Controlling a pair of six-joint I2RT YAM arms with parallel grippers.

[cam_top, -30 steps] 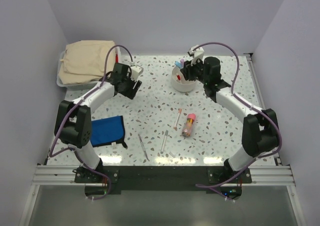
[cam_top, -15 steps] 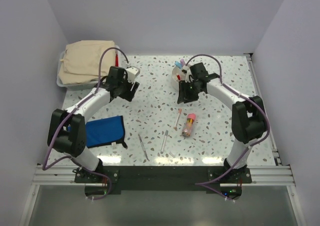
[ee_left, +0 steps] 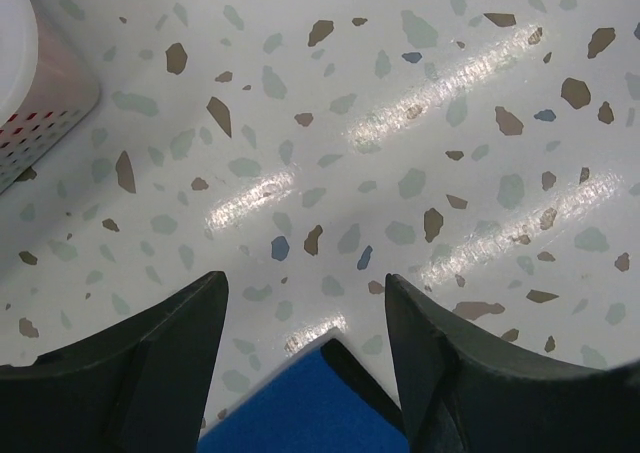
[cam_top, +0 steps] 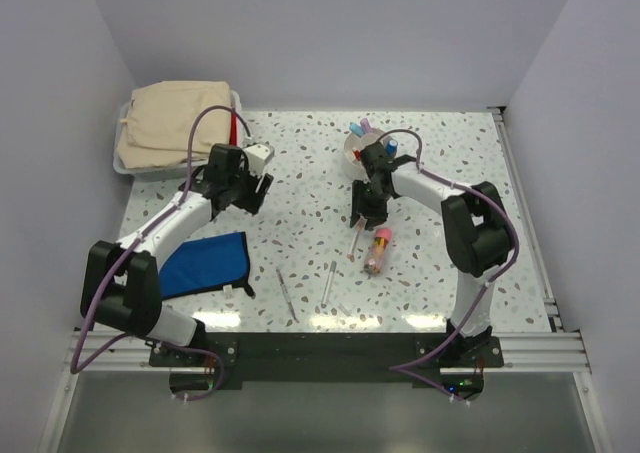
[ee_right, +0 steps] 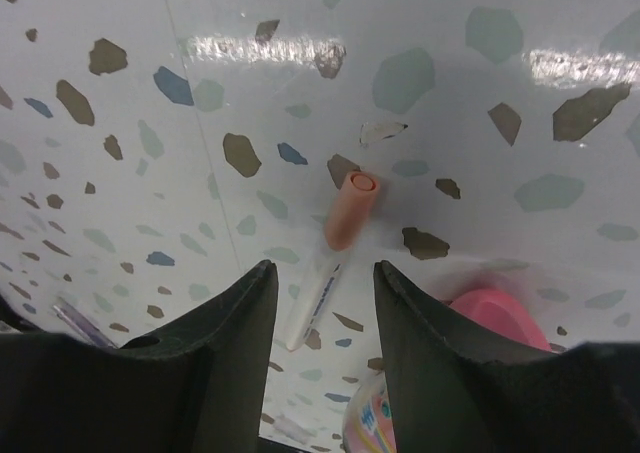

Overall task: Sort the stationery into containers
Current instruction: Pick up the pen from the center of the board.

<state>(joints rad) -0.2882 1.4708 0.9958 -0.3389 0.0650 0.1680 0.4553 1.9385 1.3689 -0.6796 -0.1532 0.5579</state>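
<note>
My right gripper [cam_top: 363, 216] [ee_right: 322, 269] hangs open just above a white marker with a pink cap [cam_top: 357, 237] [ee_right: 334, 241] that lies on the table. A pink-red tube [cam_top: 377, 252] [ee_right: 497, 314] lies beside it on the right. The round white cup [cam_top: 351, 159] behind the right arm holds blue-capped sticks [cam_top: 356, 129]. Two slim silver pens [cam_top: 286, 293] [cam_top: 328, 282] lie near the front. My left gripper [cam_top: 249, 194] [ee_left: 305, 279] is open and empty over bare table, with a corner of the blue pouch [ee_left: 312, 405] below it. The white bin [cam_top: 124, 159] [ee_left: 42, 101] sits at the far left.
A folded beige cloth [cam_top: 176, 119] covers most of the bin, and a red item [cam_top: 235, 129] stands at its right edge. The blue pouch [cam_top: 204, 263] lies flat at the front left. Grey walls close in the table on three sides.
My right arm swung from the cup toward the near side and now sits over the pink-capped marker, its jaws a bit wider. My left arm drew back from the bin toward the pouch.
</note>
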